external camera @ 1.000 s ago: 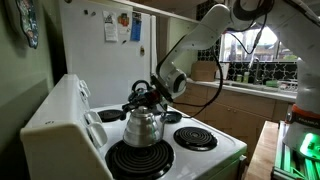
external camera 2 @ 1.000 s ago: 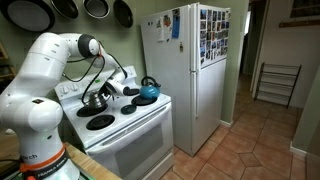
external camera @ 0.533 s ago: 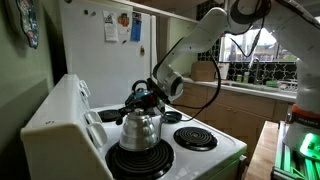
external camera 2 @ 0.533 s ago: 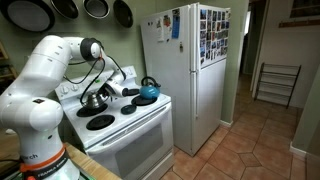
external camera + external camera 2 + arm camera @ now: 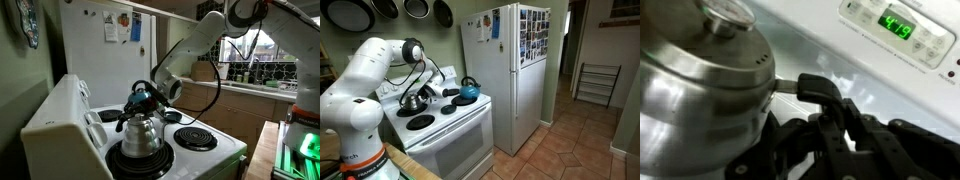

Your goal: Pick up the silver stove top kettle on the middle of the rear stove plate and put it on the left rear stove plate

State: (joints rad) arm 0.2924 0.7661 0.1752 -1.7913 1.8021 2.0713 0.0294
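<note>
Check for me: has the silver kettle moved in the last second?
Yes. In an exterior view the silver kettle has shifted down and slightly left, lower over the large coil burner, judged against the small coil burner beside it.

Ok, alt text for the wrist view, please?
Close-up of a shiny silver kettle filling the left, with the dark end effector along the bottom. At upper right, a white stove panel shows a lit green display.
</note>
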